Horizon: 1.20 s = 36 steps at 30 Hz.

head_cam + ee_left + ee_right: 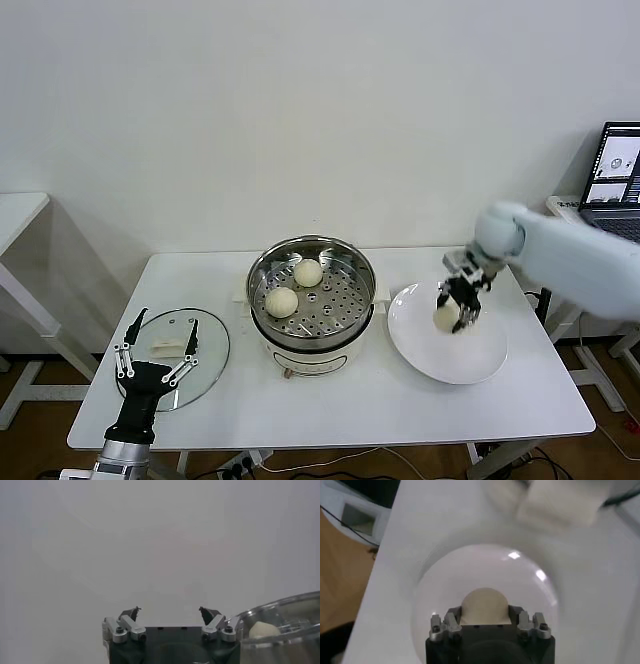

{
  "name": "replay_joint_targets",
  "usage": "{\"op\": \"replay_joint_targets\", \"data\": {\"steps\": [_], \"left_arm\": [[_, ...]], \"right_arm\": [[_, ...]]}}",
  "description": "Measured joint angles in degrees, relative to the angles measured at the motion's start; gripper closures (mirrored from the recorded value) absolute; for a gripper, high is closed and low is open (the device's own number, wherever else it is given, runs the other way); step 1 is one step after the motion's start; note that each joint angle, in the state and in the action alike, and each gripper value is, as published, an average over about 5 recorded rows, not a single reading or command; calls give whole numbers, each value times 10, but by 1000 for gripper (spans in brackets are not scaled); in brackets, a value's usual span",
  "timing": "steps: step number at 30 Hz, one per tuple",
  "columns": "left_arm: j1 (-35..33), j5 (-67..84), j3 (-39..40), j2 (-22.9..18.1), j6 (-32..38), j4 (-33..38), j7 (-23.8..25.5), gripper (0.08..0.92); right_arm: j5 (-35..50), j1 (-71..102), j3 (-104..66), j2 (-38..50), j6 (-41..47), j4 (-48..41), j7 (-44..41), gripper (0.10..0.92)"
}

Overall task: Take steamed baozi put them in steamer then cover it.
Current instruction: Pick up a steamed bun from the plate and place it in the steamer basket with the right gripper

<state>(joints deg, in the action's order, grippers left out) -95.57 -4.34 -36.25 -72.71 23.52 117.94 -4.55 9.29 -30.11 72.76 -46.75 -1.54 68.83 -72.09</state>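
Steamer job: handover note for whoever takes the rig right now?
Right claw: shut on a baozi over the white plate.
Left claw: open, empty, above the glass cover, which lies on the table left of the steamer.
Done: two baozi on the steamer tray.
Left: carry the gripped baozi into the steamer, then cover it.

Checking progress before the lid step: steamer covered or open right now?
Open. The steamer shows its perforated tray with two baozi inside; the glass cover lies flat on the table, near the left gripper.
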Motion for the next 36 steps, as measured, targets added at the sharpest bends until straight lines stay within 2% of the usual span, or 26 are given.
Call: {"op": "replay_joint_targets", "data": {"steps": [12, 26, 36], "left_arm": [[1, 0, 1, 0, -1, 4, -1, 177], [1, 2, -3, -2, 3, 8, -5, 177], [1, 2, -3, -5, 5, 7, -6, 177]], "right_arm": [[-31, -105, 8, -106, -154, 74, 3, 371], [-172, -54, -2, -211, -327, 118, 49, 374], [-255, -6, -13, -232, -387, 119, 67, 363]]}}
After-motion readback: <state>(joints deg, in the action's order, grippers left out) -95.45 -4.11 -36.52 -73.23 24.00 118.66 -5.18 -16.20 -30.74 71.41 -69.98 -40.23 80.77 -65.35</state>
